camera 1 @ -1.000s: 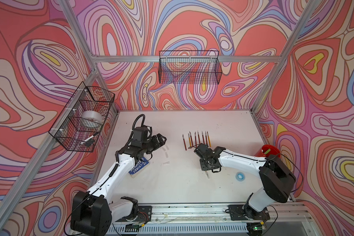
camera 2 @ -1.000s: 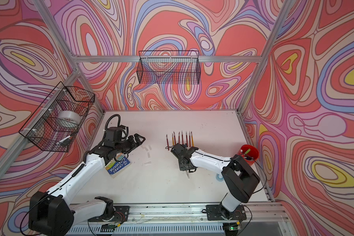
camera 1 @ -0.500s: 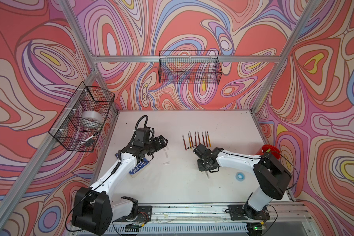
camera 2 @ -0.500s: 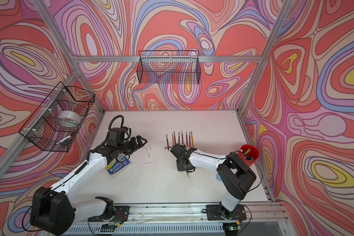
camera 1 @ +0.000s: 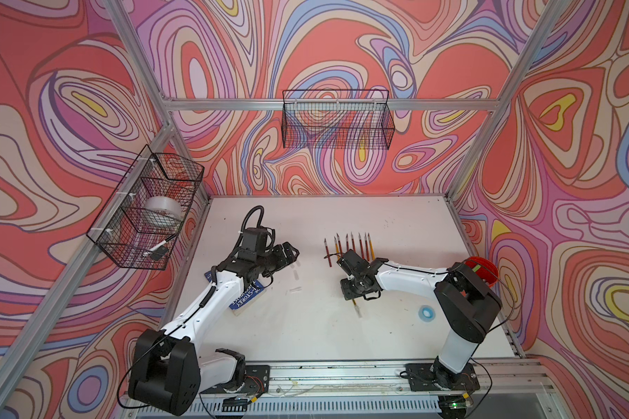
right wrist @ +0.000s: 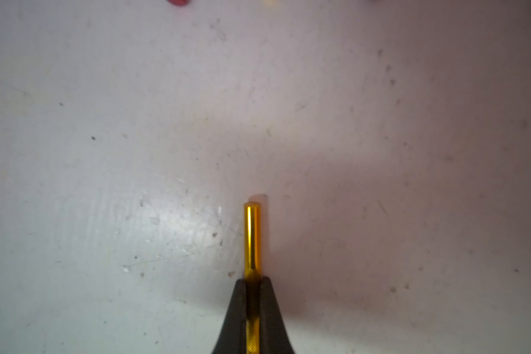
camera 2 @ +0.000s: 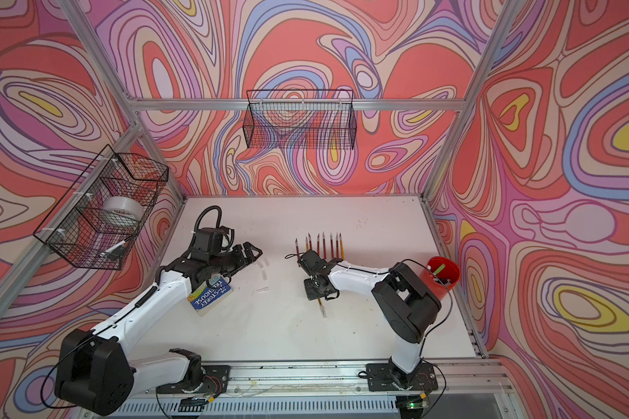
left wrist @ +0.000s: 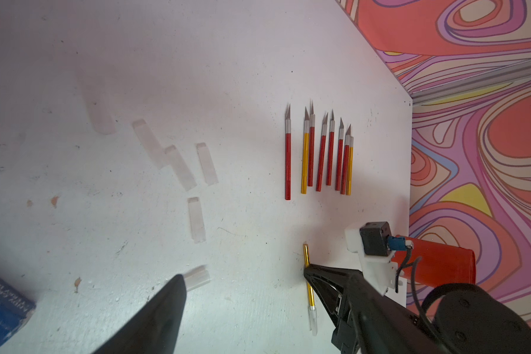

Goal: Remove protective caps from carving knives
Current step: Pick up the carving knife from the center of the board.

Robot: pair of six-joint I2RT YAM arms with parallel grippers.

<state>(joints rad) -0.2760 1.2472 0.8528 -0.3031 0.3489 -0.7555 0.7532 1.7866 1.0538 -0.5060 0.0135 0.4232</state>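
Observation:
Several uncapped carving knives, red and yellow, lie in a row at mid-table. Just in front of them my right gripper points down and is shut on a yellow knife at mid-handle. A translucent protective cap sits on that knife's near end. Several loose caps lie on the table between the arms. My left gripper hangs open over them, holding nothing. One loose cap lies by its finger.
A blue book lies under the left arm. At the right edge stands a red cup, with a blue tape ring in front of it. Wire baskets hang on the back wall and the left wall.
My right gripper's jaws have closed onto the yellow knife's handle, and that arm has shifted slightly left. The left arm barely moved and stayed open.

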